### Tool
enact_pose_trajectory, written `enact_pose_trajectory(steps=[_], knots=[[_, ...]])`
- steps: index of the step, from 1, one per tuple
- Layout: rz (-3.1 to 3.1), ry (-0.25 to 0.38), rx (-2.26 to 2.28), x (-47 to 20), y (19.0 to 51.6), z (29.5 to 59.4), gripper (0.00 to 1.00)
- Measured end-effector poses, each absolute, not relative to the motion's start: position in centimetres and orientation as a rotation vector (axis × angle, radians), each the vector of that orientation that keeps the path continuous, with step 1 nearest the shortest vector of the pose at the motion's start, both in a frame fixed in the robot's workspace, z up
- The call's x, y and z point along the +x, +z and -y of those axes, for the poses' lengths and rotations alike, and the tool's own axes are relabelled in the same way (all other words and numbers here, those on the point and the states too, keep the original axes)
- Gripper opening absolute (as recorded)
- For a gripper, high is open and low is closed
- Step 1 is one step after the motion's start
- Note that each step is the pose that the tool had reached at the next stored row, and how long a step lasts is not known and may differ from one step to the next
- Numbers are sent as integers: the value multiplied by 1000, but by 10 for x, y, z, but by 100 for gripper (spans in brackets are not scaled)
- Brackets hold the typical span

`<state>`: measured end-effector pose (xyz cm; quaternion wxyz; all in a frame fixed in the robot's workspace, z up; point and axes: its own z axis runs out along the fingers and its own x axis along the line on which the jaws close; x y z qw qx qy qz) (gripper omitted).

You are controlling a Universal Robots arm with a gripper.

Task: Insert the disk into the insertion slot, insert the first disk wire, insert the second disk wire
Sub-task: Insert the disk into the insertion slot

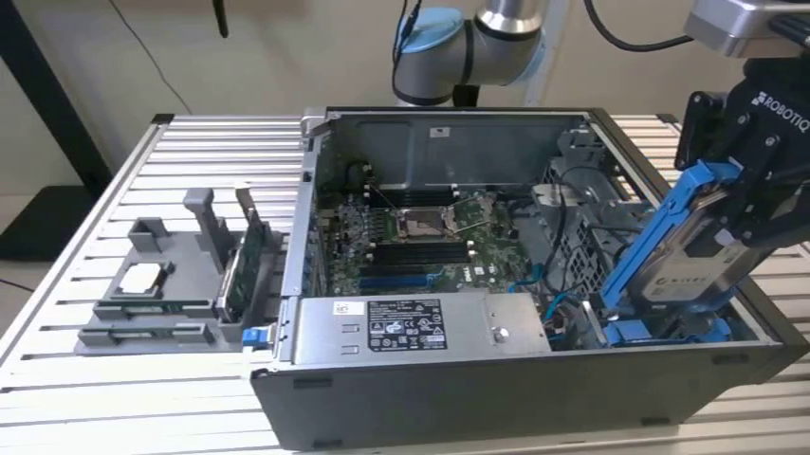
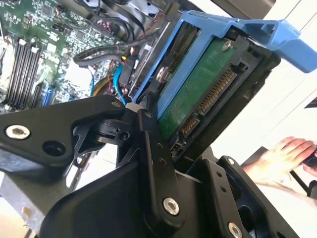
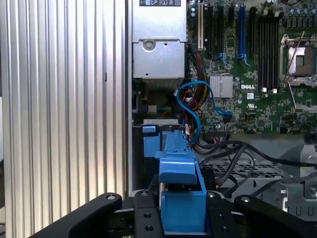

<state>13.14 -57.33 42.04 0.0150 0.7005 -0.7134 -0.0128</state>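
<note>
Nearest the wrist cameras, holds the disk (image 3: 181, 196) in its blue carrier (image 2: 233, 29), pinched between the black fingers (image 2: 150, 139) of the gripper (image 1: 741, 213), which is closed on it from both sides. Turns the disk's green circuit board and connector row toward the second wrist view. Hangs from the arm (image 1: 487, 33) at the exterior view's right, over the near corner of the open computer case (image 1: 506, 398), wrist upright while the disk leans steeply, lower end down inside the case and upper end out past the case wall. Brings that lower end to the blue fittings of the insertion slot (image 1: 665, 332); touching or just above them, cannot tell which. Not lying flat in the bay. Just past the slot, faces a looping blue cable (image 3: 190, 106) and a tangle of black cables (image 3: 233, 153) between the bay and the motherboard (image 1: 418, 227). Along the case's near wall, sits beside the grey power supply (image 1: 412, 322). Farther off, at the exterior view's left on the ribbed metal table (image 1: 76, 379), leaves a grey parts holder (image 1: 158, 284) with a card (image 1: 243, 265) standing on edge. Beyond the disk in the second wrist view, catches a person's hand (image 2: 287, 153), well apart from the gripper.
</note>
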Motion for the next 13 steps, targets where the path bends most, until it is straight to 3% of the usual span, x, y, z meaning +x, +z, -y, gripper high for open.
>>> enact_pose_trajectory(steps=[13], knots=[[2220, -40, 2180, 127, 409, 574, 33]])
